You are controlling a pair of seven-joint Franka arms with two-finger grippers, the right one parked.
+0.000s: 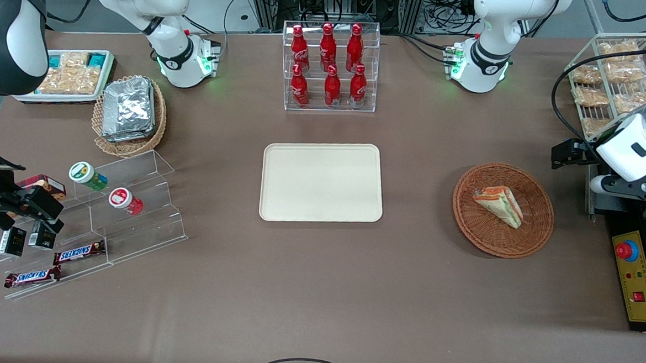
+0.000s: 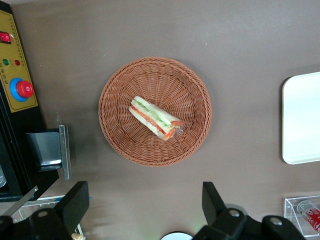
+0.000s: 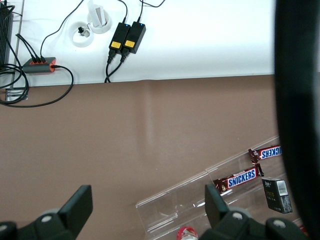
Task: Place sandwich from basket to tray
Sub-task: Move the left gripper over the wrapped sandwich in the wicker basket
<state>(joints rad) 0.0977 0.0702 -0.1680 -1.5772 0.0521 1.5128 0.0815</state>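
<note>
Front view, claw: the claw point(image 1: 565, 154) hangs at the working arm's end of the table, above the surface and just beside the basket point(image 1: 503, 210); only a dark piece of it shows past the white arm, so this view does not settle how the fingers stand.
Front view, sandwich: the sandwich point(image 1: 500, 204) lies in the basket, lower than the claw and a little nearer the camera.
Front view, tray: the tray point(image 1: 322, 182) sits bare at mid-table, well apart from the claw, with the basket between the two.

Wrist view, claw: released (the two fingers point(image 2: 75, 202) stand wide apart with nothing between them).
Wrist view, sandwich: it lies under the claw but ahead of the fingertips, slanted across the basket floor, filling edge up.
Wrist view, tray: only one rounded edge shows, off to the side of the claw.

Parked arm's wrist view: table, chocolate bars point(image 3: 239, 178) and a clear stand; nothing of the task.

Step in hand: the approach, judged from the free fingers and the sandwich not yet gripped.
Next move: centre over the wedge, turn to span its thin faces, descend, close gently.

Hard to make out: a clear wrap seems to show at the sandwich's tip, though I cannot be sure.
</note>
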